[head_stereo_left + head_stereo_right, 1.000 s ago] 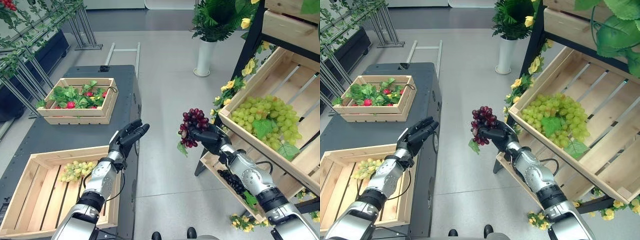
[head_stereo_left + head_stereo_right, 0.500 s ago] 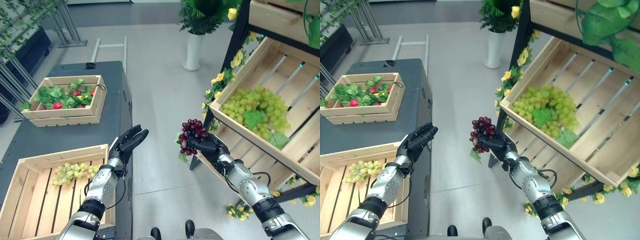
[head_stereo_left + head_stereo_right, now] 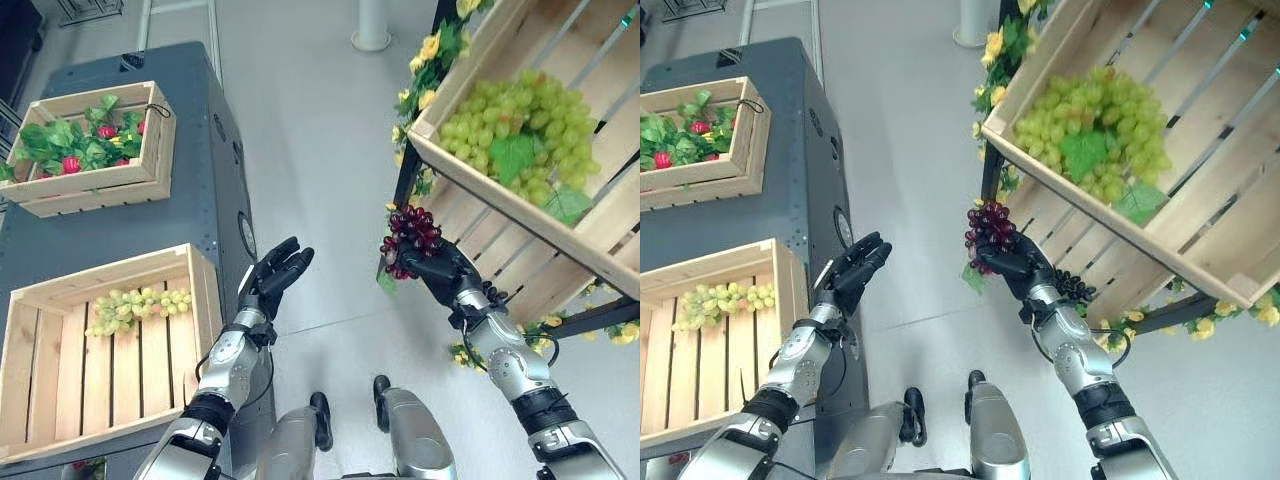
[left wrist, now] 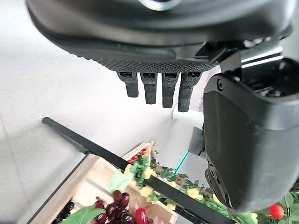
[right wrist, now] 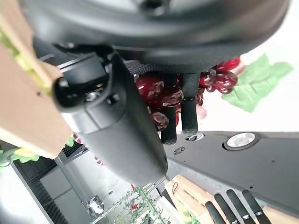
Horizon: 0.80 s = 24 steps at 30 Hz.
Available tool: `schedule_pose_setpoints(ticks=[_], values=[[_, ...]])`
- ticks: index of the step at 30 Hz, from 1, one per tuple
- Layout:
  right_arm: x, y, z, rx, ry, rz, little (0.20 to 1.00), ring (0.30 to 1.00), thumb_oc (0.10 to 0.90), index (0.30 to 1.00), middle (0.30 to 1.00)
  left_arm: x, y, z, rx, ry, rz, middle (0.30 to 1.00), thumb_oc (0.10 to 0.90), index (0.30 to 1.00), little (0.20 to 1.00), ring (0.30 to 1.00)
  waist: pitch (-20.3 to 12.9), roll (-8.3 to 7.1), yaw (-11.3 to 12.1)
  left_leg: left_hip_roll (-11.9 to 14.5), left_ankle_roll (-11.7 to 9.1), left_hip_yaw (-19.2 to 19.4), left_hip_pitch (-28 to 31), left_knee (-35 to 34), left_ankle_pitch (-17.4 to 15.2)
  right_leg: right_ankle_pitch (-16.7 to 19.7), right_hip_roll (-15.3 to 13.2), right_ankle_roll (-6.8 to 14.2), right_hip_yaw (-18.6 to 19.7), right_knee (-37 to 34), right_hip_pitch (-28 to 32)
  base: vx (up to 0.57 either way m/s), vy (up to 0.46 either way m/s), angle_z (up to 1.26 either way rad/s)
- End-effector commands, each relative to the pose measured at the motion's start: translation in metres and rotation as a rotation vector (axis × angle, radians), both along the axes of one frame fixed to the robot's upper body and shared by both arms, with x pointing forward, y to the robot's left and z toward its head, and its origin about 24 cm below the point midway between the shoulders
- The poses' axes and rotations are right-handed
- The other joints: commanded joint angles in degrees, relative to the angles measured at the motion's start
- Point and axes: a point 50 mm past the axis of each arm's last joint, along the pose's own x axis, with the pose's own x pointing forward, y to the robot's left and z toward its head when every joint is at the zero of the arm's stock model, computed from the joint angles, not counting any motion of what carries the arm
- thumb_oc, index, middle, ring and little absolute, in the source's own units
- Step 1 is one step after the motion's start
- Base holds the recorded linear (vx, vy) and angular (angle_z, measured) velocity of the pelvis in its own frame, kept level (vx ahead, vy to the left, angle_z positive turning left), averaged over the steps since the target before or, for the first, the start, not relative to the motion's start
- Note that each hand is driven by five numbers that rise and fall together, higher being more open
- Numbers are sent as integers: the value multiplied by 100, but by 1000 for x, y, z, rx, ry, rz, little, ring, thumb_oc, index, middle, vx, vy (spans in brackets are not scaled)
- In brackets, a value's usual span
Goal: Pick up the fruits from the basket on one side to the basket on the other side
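My right hand (image 3: 447,277) is shut on a bunch of dark red grapes (image 3: 409,238) with a green leaf, held in the air over the floor between the shelf and the table. In the right wrist view the fingers (image 5: 189,110) curl round the red grapes (image 5: 166,95). My left hand (image 3: 274,279) is open, fingers straight, by the grey table's right edge, holding nothing. A wooden crate (image 3: 24,329) on the table's near end holds a green grape bunch (image 3: 135,308). A slanted shelf crate (image 3: 452,170) at the right holds a heap of green grapes (image 3: 518,128).
A second crate (image 3: 85,186) with leaves and red fruit sits farther back on the grey table (image 3: 205,199). A lower shelf crate (image 3: 1095,264) holds dark grapes (image 3: 1071,286). Yellow flowers (image 3: 428,48) trim the black shelf frame. Bare floor lies between table and shelf.
The camera has tilted down, shifting the whole scene. My right hand keeps hold of the red grapes, staying low beside the shelf; the left hand stays open by the table edge.
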Motion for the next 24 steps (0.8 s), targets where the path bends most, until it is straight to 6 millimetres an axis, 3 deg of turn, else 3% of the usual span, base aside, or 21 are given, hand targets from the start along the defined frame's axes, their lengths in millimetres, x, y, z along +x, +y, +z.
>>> schedule_pose_setpoints(ticks=[1, 12, 24], values=[[7, -13, 85, 106, -451, -72, 300, 300, 400, 300, 300, 10, -15, 41, 28, -261, -49, 900, 800, 900, 900, 900, -335, -13, 6, -231, 113, -109, -207, 697, -574, -446, -115, -416, -330, 932, 56, 0, 0, 0], [4, -37, 112, 79, -569, -198, 300, 300, 400, 300, 300, 2, -27, 40, 16, -262, -89, 900, 800, 900, 900, 900, 96, 19, -67, -120, 129, -51, -1094, 1872, -908, -694, -48, -534, -292, 1909, -752, -22, 4, 0], [1, -108, 147, -16, -628, -457, 300, 300, 400, 300, 300, -2, -30, 37, -24, -229, -100, 900, 800, 900, 900, 900, 337, 24, -53, -37, 146, -42, -1949, 2715, -1039, -803, 72, -602, -253, 2534, -1468, -15, -13, 2]])
